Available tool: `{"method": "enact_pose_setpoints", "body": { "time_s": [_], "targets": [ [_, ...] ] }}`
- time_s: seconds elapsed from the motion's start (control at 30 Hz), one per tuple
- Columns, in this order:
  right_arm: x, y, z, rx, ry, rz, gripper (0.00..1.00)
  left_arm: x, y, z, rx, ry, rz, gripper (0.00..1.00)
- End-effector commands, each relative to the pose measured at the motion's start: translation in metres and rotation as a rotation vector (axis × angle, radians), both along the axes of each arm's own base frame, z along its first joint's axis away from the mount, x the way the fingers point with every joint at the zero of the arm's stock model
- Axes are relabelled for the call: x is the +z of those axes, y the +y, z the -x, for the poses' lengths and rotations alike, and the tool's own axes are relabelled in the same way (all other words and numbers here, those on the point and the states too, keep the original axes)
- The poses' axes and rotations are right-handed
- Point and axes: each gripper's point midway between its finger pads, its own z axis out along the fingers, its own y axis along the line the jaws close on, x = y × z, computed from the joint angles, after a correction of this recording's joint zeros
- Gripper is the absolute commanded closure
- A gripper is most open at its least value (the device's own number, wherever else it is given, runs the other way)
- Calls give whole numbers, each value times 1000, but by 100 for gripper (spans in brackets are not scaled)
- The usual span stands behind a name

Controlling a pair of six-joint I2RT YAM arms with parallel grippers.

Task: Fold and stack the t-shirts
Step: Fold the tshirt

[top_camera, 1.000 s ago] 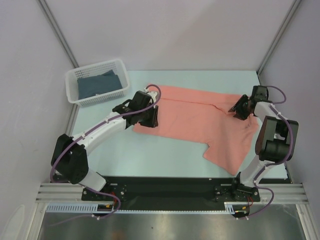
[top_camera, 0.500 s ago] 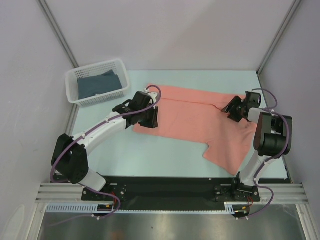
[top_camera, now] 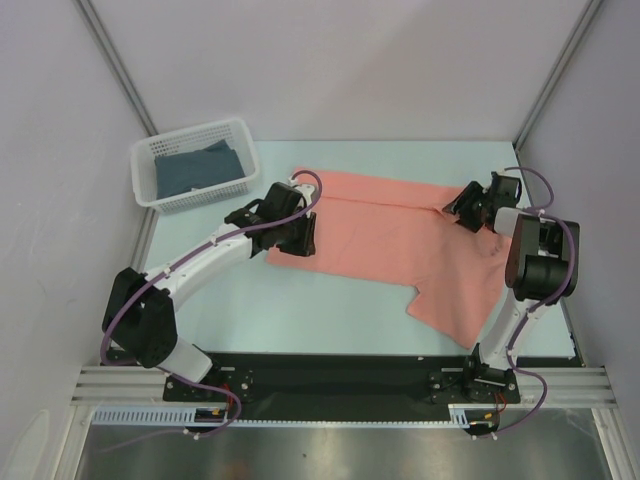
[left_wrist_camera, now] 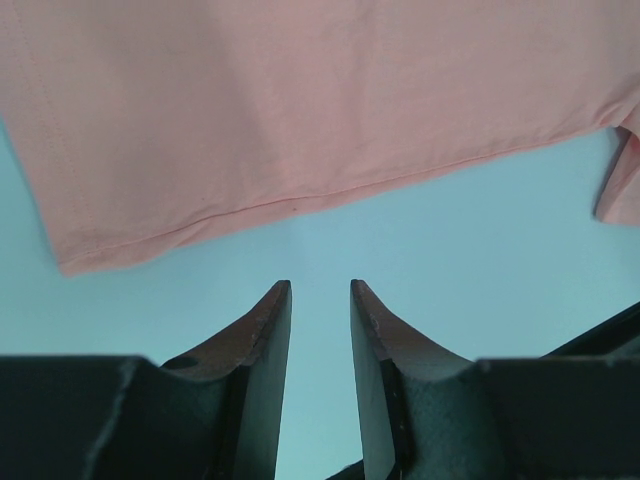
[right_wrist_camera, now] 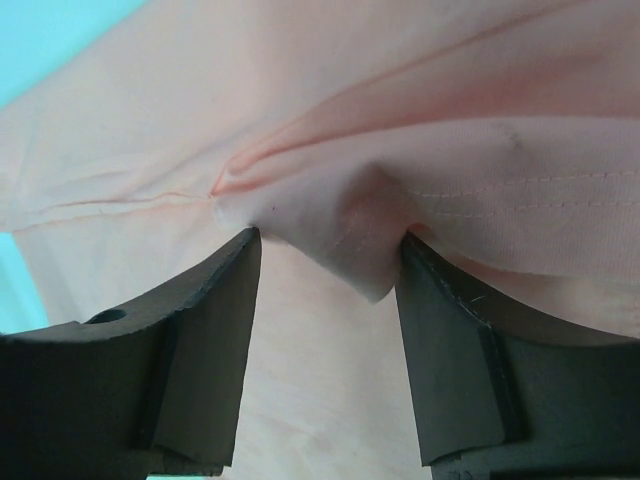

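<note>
A pink t-shirt (top_camera: 400, 240) lies spread on the teal table, with one flap trailing toward the near right. My left gripper (top_camera: 297, 238) hovers at the shirt's near left corner. In the left wrist view its jaws (left_wrist_camera: 320, 290) stand a narrow gap apart with nothing between them, over bare table just short of the shirt's hem (left_wrist_camera: 300, 205). My right gripper (top_camera: 462, 208) is low over the shirt's far right part. In the right wrist view it is open (right_wrist_camera: 330, 240), with a raised fold of pink cloth (right_wrist_camera: 350, 240) bunched between its tips.
A white basket (top_camera: 240, 130) at the far left holds a folded dark blue t-shirt (top_camera: 195, 168). Grey walls and frame posts close in the table's sides. Bare teal table (top_camera: 300, 300) lies in front of the shirt.
My right gripper has shifted left over the shirt and then a little toward the far edge. The left arm has not moved.
</note>
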Motion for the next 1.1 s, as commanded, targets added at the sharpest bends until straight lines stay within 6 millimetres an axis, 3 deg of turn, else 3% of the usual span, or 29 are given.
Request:
{"method": "enact_pose_setpoints", "body": {
  "time_s": [0.0, 0.37, 0.5, 0.57, 0.7, 0.8, 0.93, 1.07],
  "targets": [
    [17, -3, -23, 2, -68, -1, 40, 21, -2, -7, -5, -50, 29, 65],
    [16, 2, -28, -94, -86, -160, 46, 19, -5, -12, 2, -38, 44, 65],
    [16, 0, -35, -127, -85, -183, 67, 18, -6, -11, -1, -35, 47, 65],
    [16, -1, -35, -136, -72, -177, 73, 19, -6, -12, -1, -39, 49, 65],
    [13, -1, -26, -152, -29, -193, 91, 18, -4, -13, 6, -42, 50, 65],
    [18, 4, -18, -166, 16, -229, 99, 18, -3, -14, 9, -46, 55, 65],
    [27, 9, 3, -217, 111, -256, 99, 13, 0, -14, 20, -43, 61, 65],
    [20, 13, 19, -298, 198, -309, 98, 7, 1, -13, 26, -24, 80, 65]
  ]
}}
